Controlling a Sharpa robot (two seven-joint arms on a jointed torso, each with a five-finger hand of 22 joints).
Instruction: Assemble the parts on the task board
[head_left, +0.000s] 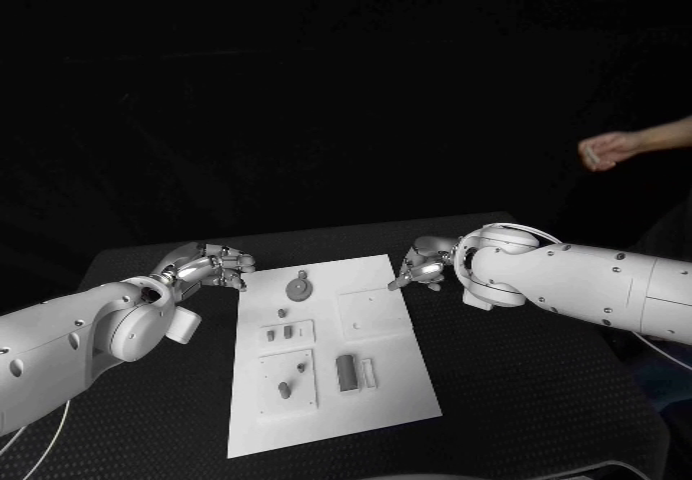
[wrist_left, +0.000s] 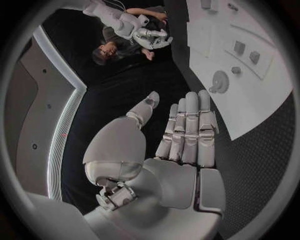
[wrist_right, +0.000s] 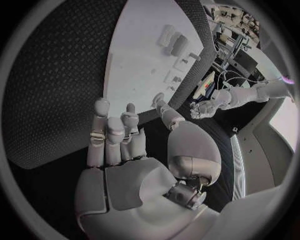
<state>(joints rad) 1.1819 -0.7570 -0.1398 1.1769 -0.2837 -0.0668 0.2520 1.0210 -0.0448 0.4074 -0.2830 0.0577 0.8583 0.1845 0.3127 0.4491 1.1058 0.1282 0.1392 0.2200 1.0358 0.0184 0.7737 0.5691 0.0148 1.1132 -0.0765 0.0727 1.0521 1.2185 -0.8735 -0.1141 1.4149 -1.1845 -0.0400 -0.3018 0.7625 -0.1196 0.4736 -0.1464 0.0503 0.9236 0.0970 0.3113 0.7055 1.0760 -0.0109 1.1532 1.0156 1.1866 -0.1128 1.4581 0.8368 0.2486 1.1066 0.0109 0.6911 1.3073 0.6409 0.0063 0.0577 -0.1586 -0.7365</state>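
The white task board (head_left: 346, 425) lies in the middle of the black table. A round grey gear-like part (head_left: 299, 288) sits near its far edge, several small grey parts (head_left: 290, 332) lie on raised plates on its left half, and a dark oblong part (head_left: 348, 372) lies near the middle. My left hand (head_left: 214, 268) hovers at the board's far left corner, its fingers (wrist_left: 187, 130) stretched out, holding nothing. My right hand (head_left: 421, 265) hovers at the far right corner, its fingers (wrist_right: 112, 135) partly curled and empty. The board (wrist_left: 250, 100) and gear (wrist_left: 219, 81) lie beyond the left hand's fingertips.
A plain square plate (head_left: 372, 310) sits on the board's right half. Black table surface (head_left: 519, 380) runs on both sides of the board. A person's hand (head_left: 613, 150) hangs in the air beyond the table's far right corner.
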